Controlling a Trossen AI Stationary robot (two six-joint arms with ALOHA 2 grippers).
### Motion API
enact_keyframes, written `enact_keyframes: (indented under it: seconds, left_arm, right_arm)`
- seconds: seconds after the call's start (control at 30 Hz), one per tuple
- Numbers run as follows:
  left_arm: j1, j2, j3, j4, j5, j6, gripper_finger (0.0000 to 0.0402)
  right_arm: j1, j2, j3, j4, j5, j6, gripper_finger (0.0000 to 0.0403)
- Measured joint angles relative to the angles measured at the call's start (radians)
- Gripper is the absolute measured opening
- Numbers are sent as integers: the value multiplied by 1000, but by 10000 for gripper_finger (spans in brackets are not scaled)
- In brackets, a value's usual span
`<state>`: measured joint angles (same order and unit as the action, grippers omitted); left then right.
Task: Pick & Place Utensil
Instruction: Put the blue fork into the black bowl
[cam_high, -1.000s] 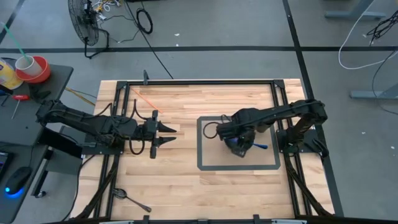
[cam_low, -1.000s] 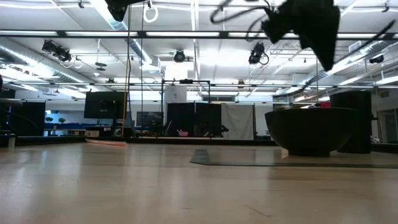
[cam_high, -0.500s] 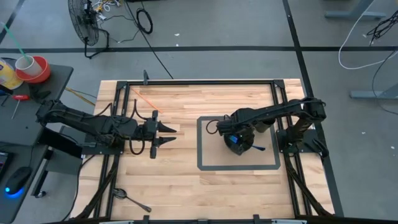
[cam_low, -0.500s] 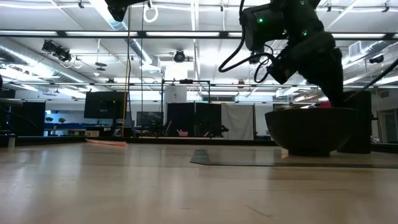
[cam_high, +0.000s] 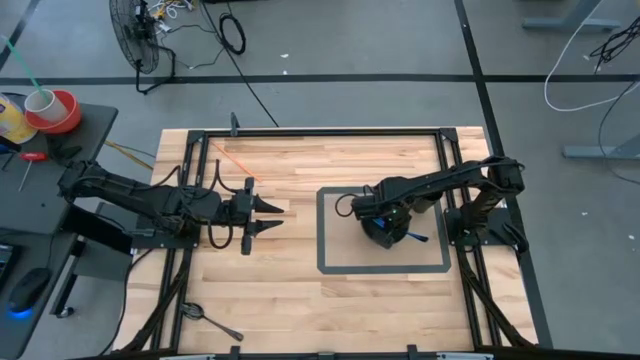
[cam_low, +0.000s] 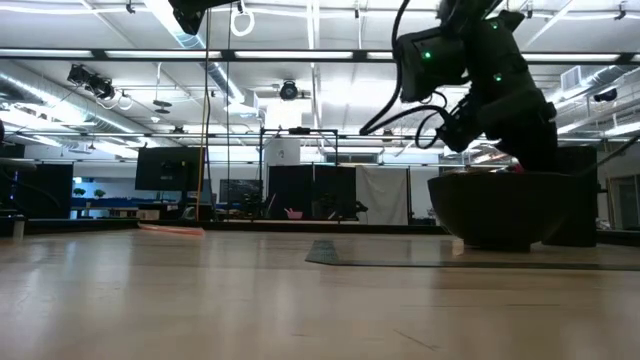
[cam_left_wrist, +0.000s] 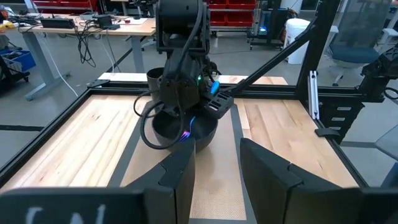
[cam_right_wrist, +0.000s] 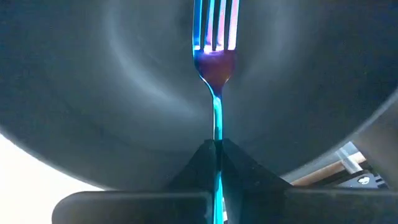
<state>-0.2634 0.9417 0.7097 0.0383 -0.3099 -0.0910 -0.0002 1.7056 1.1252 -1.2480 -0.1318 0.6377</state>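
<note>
A dark round bowl stands on a grey-bordered mat on the right half of the table. My right gripper reaches down into the bowl, shut on a blue-handled fork. The fork's tines point at the bowl's inner wall; I cannot tell whether they touch it. In the high view the right gripper covers most of the bowl. My left gripper waits open, level above the left half of the table, pointing at the bowl. My right gripper pinches the fork's blue handle between its two fingers, below the neck. The fork lies across the fingers, tines toward the table's left. The fingers slant down into the bowl from the table's right side. The fork is lifted inside the bowl.
A thin orange stick lies near the table's far left corner. A dark-handled utensil lies at the near left edge. Black frame rails run round the table. Bare wood lies between the mat and the near edge.
My right gripper has come down from well above the bowl until its fingers and the fork dip inside the rim. It stayed shut on the fork. The bowl has not moved.
</note>
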Motion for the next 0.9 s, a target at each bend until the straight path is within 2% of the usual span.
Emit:
enact_keyframes:
  seconds: [0.63, 0.9]
  left_arm:
    - [0, 0, -1, 0, 0, 0, 131]
    - [0, 0, -1, 1, 0, 0, 131]
  right_arm:
    - [0, -2, -7, 64, -9, -17, 12]
    - [-2, 2, -8, 109, 43, -11, 57]
